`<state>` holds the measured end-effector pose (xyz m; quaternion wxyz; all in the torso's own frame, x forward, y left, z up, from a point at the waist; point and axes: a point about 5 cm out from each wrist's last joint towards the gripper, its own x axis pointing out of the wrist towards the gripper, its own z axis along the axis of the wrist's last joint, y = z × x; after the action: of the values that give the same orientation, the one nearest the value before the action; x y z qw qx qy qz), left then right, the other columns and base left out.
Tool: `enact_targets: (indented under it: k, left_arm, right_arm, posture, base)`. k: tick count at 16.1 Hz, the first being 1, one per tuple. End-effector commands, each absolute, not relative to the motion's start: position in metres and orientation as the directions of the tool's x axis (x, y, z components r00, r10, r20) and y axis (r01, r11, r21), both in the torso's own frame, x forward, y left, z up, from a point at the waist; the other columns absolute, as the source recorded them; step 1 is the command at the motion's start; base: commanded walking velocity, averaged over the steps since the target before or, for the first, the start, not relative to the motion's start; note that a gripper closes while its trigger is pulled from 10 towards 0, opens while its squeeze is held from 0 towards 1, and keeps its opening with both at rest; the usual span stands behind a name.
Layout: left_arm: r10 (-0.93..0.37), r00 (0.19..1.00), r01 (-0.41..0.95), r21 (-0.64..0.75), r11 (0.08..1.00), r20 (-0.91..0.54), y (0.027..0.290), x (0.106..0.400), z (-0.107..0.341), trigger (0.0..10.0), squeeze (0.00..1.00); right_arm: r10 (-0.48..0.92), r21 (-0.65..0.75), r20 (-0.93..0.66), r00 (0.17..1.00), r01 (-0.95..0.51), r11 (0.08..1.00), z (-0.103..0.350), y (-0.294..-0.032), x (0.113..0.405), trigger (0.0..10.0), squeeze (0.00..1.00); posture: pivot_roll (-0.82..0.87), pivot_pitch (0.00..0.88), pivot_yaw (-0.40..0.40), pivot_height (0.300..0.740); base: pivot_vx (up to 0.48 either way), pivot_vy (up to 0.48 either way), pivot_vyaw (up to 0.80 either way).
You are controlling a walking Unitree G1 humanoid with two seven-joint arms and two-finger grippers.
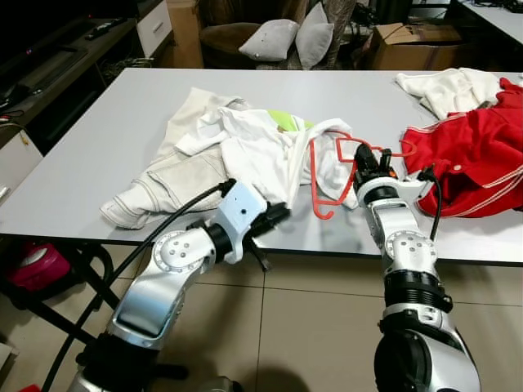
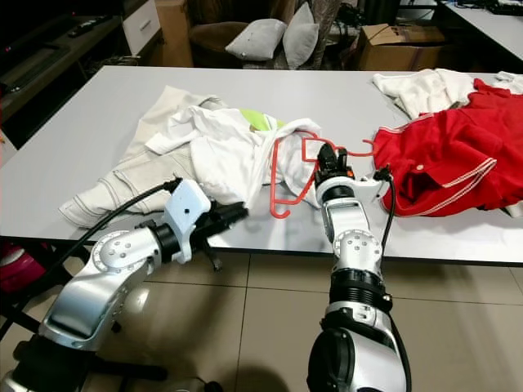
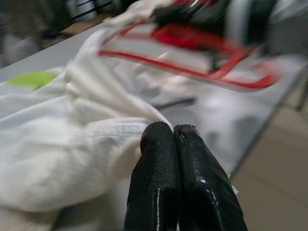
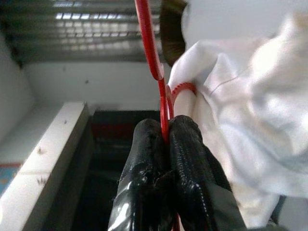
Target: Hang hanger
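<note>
The red plastic clothes hanger [image 1: 331, 175] is held up above the grey tabletop [image 1: 106, 139] near its front edge, its far part tucked into the white knit shirt [image 1: 261, 151] and its hook pointing right, toward the red garment. The red garment with white piping [image 1: 474, 163] lies just beside the hanger, on its right.

Right end effector [image 4: 165, 130]: fingers clamped on a thin red bar of the hanger, as the right wrist view shows. It grips the hanger's right end, and the hanger's long axis runs front to back, left of this grip.

Left end effector [image 3: 173, 132]: fingers pressed together at a fold of the white shirt's hem; whether cloth is pinched between them cannot be told. It sits in front of and left of the hanger, near but apart from it.

Judgement: the right arm holds the hanger and is plainly the nearer. The coming move turns on the hanger's far arm lying inside the shirt; lifting will drag the cloth unless the left end effector restrains or positions it.
</note>
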<state>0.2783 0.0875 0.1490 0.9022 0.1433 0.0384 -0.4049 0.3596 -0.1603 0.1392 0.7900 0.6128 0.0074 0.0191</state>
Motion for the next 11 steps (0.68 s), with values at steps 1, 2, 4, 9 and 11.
enact_targets:
  k: [1,2,4,9,11]
  left_arm:
    - [-0.661,0.725,0.687,0.262,0.678,-0.193,0.095,0.285,0.147,0.0,0.0]
    - [-0.625,0.758,0.651,0.28,0.705,-0.189,0.098,0.29,0.147,0.0,0.0]
    - [-0.522,0.845,0.528,0.326,0.785,-0.111,0.108,0.305,0.158,0.0,0.0]
    - [-0.465,0.877,0.403,0.342,0.849,0.122,0.111,0.316,0.195,0.0,0.0]
    - [-0.424,0.887,0.345,0.347,0.872,0.182,0.117,0.325,0.208,0.0,0.0]
  right_arm:
    - [0.061,0.941,0.075,0.995,-0.091,0.326,0.154,-0.164,0.358,10.0,0.0]
    - [0.098,0.925,0.074,0.992,-0.105,0.365,0.154,-0.163,0.353,10.0,0.0]
    - [0.277,0.811,0.028,0.961,-0.183,0.555,0.144,-0.161,0.321,10.0,0.0]
    - [0.411,0.623,-0.14,0.901,-0.243,0.743,0.132,-0.174,0.267,10.0,0.0]
    - [0.349,0.573,-0.206,0.914,-0.177,0.8,0.129,-0.188,0.257,10.0,0.0]
  posture:
    - [0.02,0.0,0.024,0.74]
    - [0.02,0.0,0.024,0.74]
    - [0.01,0.0,0.03,0.74]
    - [-0.01,0.0,0.055,0.74]
    - [-0.02,0.0,0.059,0.74]
  base:
    - [0.0,0.0,0.0]
    - [0.0,0.0,0.0]
    - [0.0,0.0,0.0]
    - [0.0,0.0,0.0]
    - [0.0,0.0,0.0]
